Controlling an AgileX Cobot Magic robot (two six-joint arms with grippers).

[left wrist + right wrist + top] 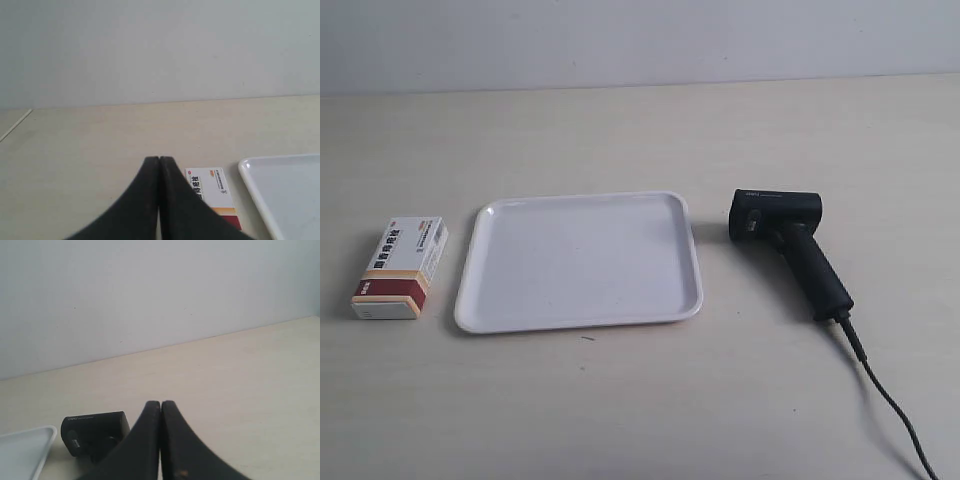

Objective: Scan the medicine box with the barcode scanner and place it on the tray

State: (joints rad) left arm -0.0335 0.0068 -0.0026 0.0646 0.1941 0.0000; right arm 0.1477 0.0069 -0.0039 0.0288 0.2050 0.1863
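The medicine box (400, 268) is lying flat on the pale table (640, 400), just beside the tray (490, 300) at the exterior view's left, with a narrow gap between them. Its dark red and tan band is facing the near end. The white tray is sitting at the centre of the table with nothing on it. The barcode scanner (790, 245) is lying on its side at the exterior view's right, near the tray but apart from it, its boxy head pointing toward the tray and its black cable (885, 395) trailing off toward the near edge.

In the left wrist view, the left gripper (159, 160) is hovering with its two dark fingers pressed together, holding nothing; the medicine box (215, 192) is showing just past them, with the tray rim (250, 182) beside it. In the right wrist view, the right gripper (160, 404) is likewise sitting with fingers closed together and gripping nothing, and the scanner head (95, 432) is lying beyond it next to the tray corner (30, 445)
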